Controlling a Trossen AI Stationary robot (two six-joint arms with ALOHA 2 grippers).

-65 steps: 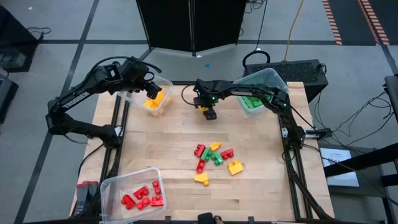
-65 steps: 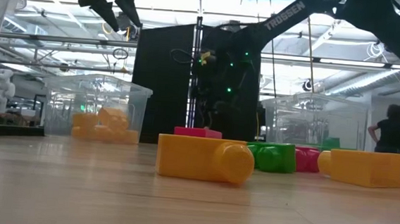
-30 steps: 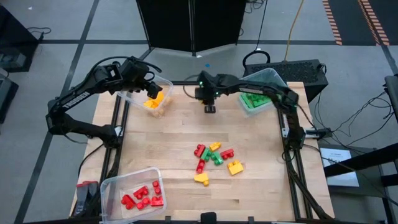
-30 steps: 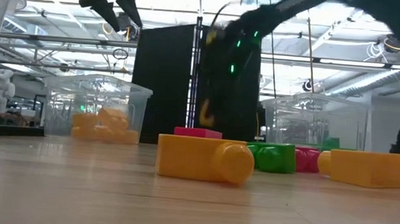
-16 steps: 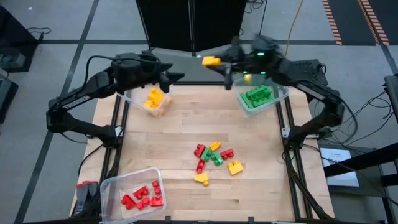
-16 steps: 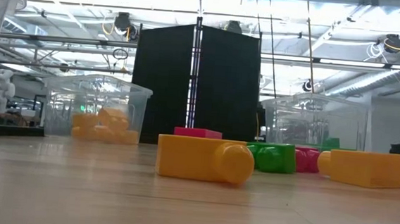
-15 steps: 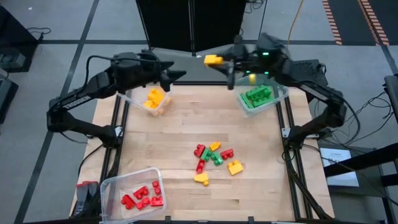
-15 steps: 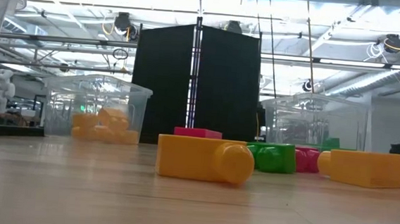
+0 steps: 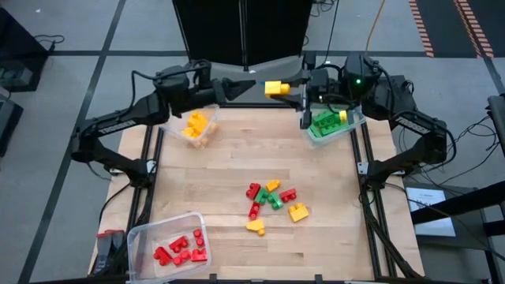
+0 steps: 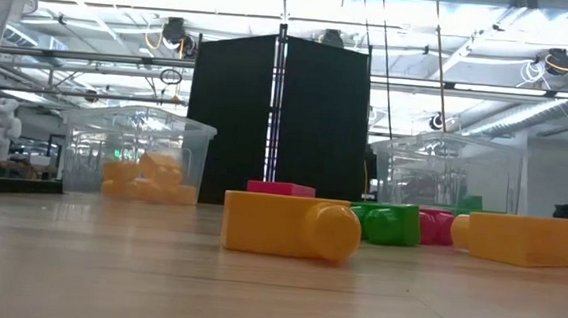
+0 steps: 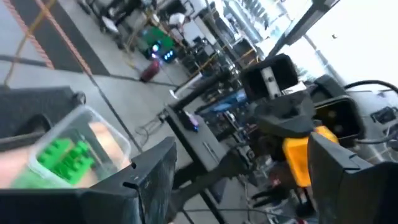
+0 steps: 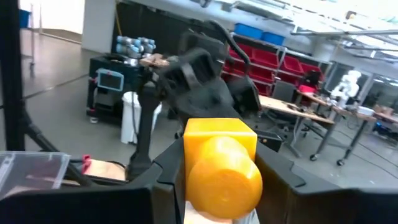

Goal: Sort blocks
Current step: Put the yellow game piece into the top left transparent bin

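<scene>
Between the two dark fingers of the right gripper (image 9: 284, 88) sits a yellow block (image 9: 273, 87), pinched at its sides and held high off the table. It is a short, chunky brick of glossy plastic; in the right wrist view the yellow block (image 12: 222, 162) shows a squared body with one big rounded stud bulging toward the camera, a finger on either flank. Just ahead of those jaws the left gripper (image 9: 241, 84) points straight at the brick from the opposite side, its jaws spread and empty; in the left wrist view the block (image 11: 299, 159) appears beyond the gap, nearer one finger.

Below the left arm, a clear bin (image 9: 204, 137) holds several yellow bricks. Below the right arm, another clear bin (image 9: 353, 122) holds green bricks. Well away from both jaws, loose blocks (image 9: 273, 202) in red, green and yellow lie clustered on the wooden table (image 9: 224, 173), and a third bin (image 9: 146, 234) at the near left corner holds red ones.
</scene>
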